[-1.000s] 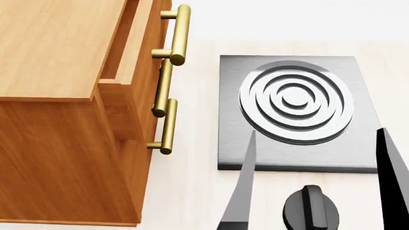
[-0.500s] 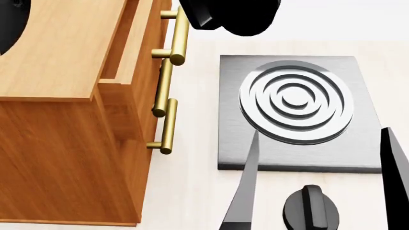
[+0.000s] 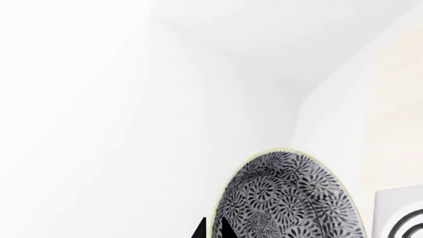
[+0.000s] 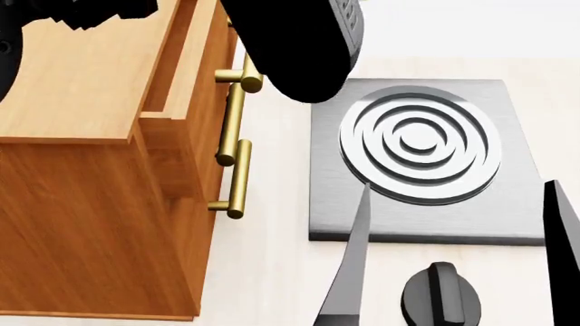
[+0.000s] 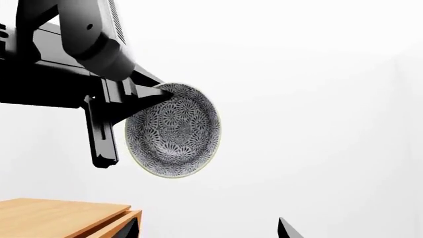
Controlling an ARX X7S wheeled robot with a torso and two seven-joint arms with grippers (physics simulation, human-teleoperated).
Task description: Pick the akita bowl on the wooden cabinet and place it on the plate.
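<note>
The akita bowl [image 5: 175, 130] hangs tilted on its side in the air, its black-and-white floral outside [image 3: 290, 198] facing the cameras. My left gripper [image 3: 211, 229] is shut on its pale rim, one finger on each side. In the right wrist view the left gripper [image 5: 155, 91] holds the bowl high above the wooden cabinet [image 5: 59, 213]. In the head view the cabinet [image 4: 81, 81] fills the left side, and my black left arm [image 4: 290, 47] crosses above it; the bowl does not show there. My right gripper [image 4: 456, 183] stands open over the stove, holding nothing. The plate is out of view.
A flat grey stove slab [image 4: 335, 204] with a ringed burner [image 4: 419, 142] lies right of the cabinet. A black knob [image 4: 442, 293] sits in front of it. Brass bar handles [image 4: 238, 180] stick out from the cabinet's drawers.
My left arm has swung in from the upper left and now reaches farther down and right over the cabinet edge. The right gripper's fingers have shifted slightly.
</note>
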